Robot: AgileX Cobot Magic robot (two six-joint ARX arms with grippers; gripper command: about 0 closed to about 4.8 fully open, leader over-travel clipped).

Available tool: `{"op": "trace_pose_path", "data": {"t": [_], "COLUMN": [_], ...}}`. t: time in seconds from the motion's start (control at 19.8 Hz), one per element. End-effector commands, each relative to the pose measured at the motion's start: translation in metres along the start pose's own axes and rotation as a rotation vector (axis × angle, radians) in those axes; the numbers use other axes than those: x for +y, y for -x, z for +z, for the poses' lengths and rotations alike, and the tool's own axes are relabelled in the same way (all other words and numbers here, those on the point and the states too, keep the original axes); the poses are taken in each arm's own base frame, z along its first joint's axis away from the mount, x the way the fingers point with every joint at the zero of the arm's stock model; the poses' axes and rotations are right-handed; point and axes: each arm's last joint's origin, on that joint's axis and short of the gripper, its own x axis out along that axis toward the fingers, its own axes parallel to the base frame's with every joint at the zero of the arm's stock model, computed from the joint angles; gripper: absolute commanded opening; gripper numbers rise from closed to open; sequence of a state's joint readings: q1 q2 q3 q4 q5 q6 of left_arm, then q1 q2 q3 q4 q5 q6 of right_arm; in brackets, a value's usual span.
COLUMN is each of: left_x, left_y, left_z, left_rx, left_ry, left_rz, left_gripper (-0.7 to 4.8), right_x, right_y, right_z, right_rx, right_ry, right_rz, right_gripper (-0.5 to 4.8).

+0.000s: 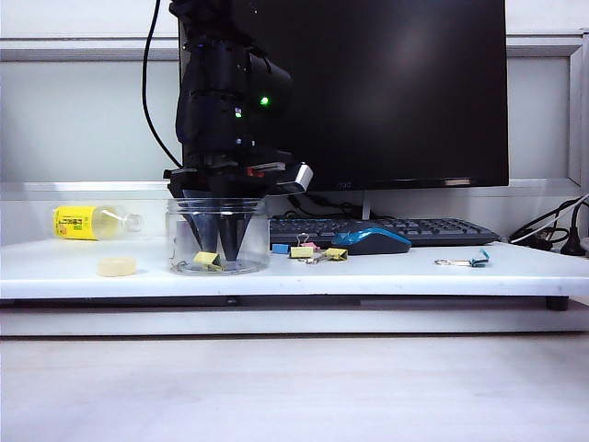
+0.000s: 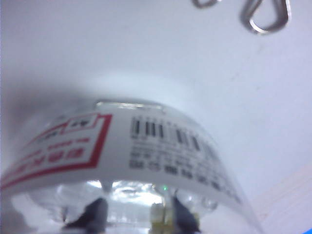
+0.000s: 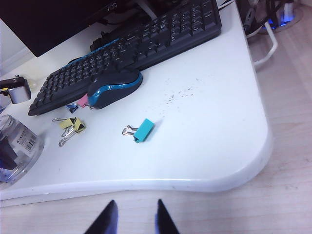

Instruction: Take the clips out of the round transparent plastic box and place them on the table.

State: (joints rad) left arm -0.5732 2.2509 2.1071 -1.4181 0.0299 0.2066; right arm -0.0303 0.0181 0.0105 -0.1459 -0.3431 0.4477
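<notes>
Down inside the round transparent plastic box, left of middle in the outside picture: left gripper, fingers spread around one yellow clip, likely ready to pinch. Other clips out on the table, mid-frame. Right gripper spread, empty, kept off the table's front, out of the way.

Round transparent plastic box stands near the worktop front edge, left end effector inside. Clips just right. Right end effector off the front edge.
</notes>
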Motion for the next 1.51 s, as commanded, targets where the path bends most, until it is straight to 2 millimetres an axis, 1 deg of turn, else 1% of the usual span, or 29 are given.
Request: {"op": "trace_pose_path", "data": {"t": [0.05,0.3,0.5,1.11,1.26,1.51], "left_x": [-0.003,-0.001,0.000,0.004,0.001,-0.004], "left_y": [0.001,0.001,-0.004,-0.033,-0.039,-0.039], "left_z": [-0.001,-0.001,0.001,0.013,0.017,0.021], "left_rx": [-0.012,-0.008,-0.009,0.016,0.016,-0.010], "left_ry": [-0.016,-0.012,-0.012,0.009,0.007,-0.003], "left_rz": [-0.072,-0.060,-0.056,0.028,0.086,0.101], "left_gripper": [1.83,1.74,1.74,1.72,0.68,0.67], "right_x": [0.001,0.001,0.001,0.000,0.000,0.000], "right_y": [0.000,0.000,0.000,0.000,0.000,0.000], "right_z": [0.001,0.001,0.001,0.001,0.001,0.001], "right_rx": [-0.008,-0.008,-0.008,-0.011,-0.013,-0.013], "right_ry": [0.007,0.007,0.006,0.007,0.007,0.007], "right_rz": [0.003,0.003,0.003,-0.005,-0.007,-0.008], "right_gripper": [1.07,1.07,1.07,1.07,1.07,1.07]}}
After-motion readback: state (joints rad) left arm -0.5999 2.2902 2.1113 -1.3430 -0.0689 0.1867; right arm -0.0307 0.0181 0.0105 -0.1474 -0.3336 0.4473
